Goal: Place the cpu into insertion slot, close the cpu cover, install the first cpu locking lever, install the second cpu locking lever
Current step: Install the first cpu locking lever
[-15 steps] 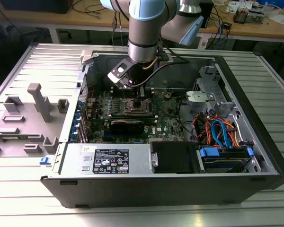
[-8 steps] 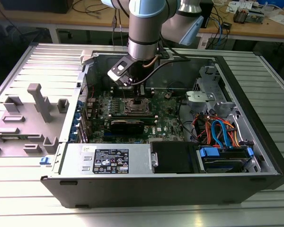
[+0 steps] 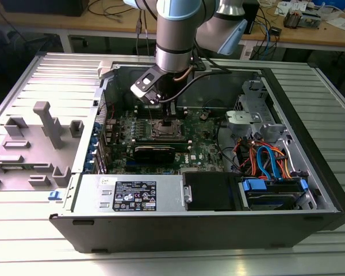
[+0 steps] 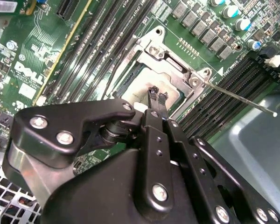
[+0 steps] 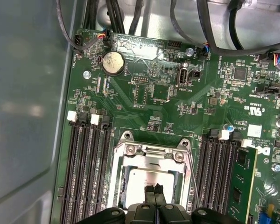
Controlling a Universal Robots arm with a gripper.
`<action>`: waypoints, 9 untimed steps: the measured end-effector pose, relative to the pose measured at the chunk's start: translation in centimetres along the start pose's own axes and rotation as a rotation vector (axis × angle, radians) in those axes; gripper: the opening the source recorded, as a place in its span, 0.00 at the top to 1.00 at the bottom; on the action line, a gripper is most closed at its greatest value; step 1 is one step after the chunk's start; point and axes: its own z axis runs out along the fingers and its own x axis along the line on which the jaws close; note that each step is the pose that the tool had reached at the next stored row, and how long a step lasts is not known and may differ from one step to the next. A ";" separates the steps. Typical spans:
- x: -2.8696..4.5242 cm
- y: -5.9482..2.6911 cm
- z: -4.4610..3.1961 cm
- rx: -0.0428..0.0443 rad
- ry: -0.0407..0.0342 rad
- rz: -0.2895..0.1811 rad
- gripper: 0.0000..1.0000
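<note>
The insertion slot [image 3: 164, 130] sits mid-board in the open computer case. In both wrist views the cpu [image 5: 144, 179] [image 4: 136, 91] lies in it, its dull silver top showing through the window of the cpu cover [image 5: 151, 160] [image 4: 170, 58], which lies flat over it. My gripper [image 5: 154, 189] [image 4: 157, 93] [image 3: 168, 118] hangs straight above the cpu with its fingertips together and nothing between them, pointing into the cover's window. I cannot tell whether they touch the chip. A thin wire locking lever [image 4: 240, 97] [image 5: 192, 179] sticks out from one corner of the socket, over the memory slots.
Long black memory slots [image 5: 86, 172] [image 5: 217, 172] flank the socket, with a green memory stick [image 5: 245, 186] beyond. The case's grey wall [image 5: 28, 93] is close by. Cables [image 3: 264, 161] and drives fill the exterior view's right. A grey fixture [image 3: 46, 129] stands at that view's left.
</note>
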 end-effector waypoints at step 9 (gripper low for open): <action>-0.05 -0.03 -1.01 0.0000 0.0032 0.000 0.89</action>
